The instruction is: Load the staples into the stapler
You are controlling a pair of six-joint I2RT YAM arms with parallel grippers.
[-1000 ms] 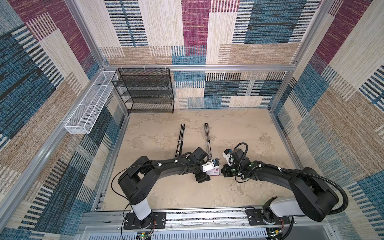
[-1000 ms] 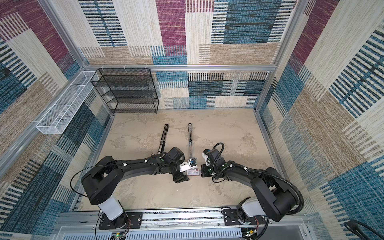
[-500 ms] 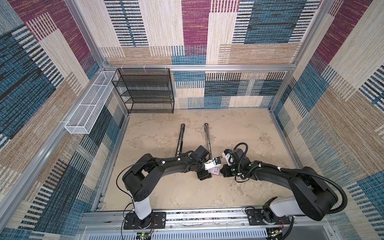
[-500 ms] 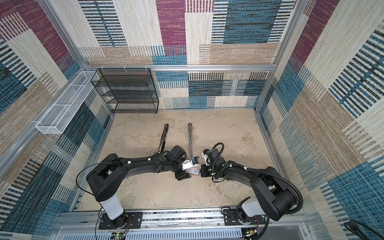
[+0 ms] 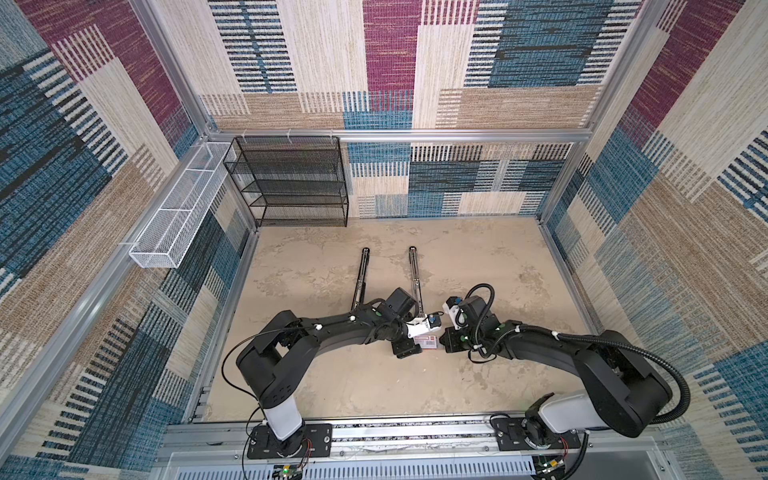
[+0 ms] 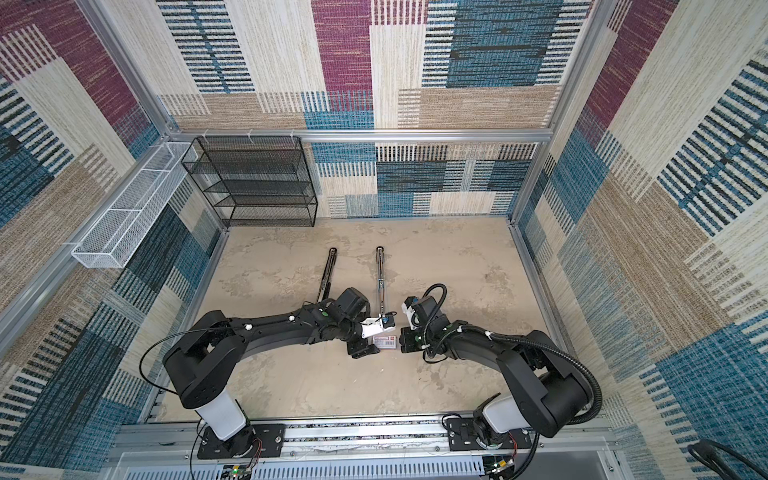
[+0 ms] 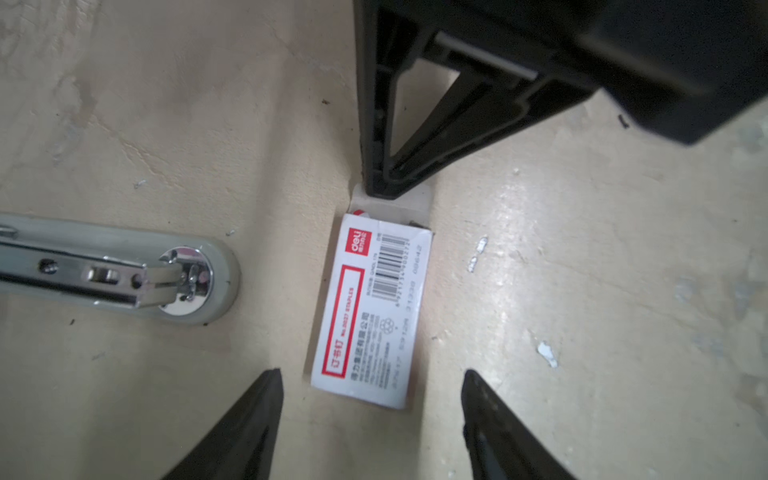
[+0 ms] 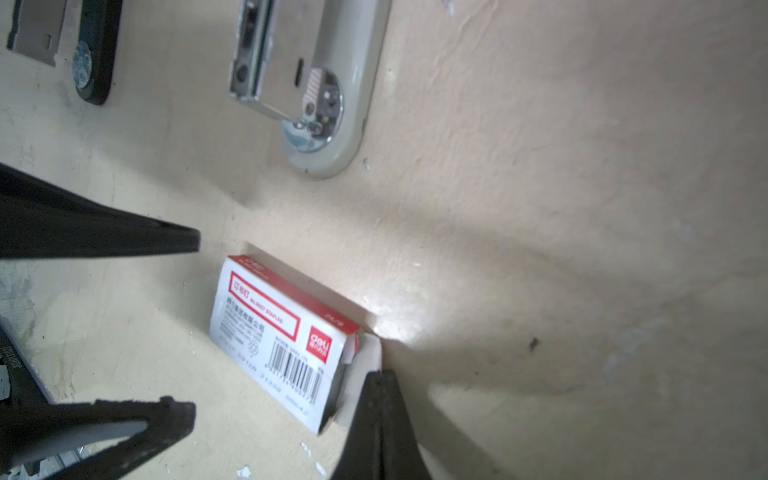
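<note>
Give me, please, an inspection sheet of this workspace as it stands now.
Surface: beige mottled tabletop, scuffed.
Job's things: small white cardboard staple box with red label, flat between pincers; long chrome-and-black stapler laid open; staples not seen.
Clutter: white flecks.
Pincers: left pincer open, aimed at box end; right pincer shut, tip at box flap.
Cables: black ribbed conduit along right arm.
Surroundings: black mesh shelf rack, white mesh wall basket.

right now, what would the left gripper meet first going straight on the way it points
Likely the staple box, just ahead between the left gripper's open jaws; its height is unclear.
</note>
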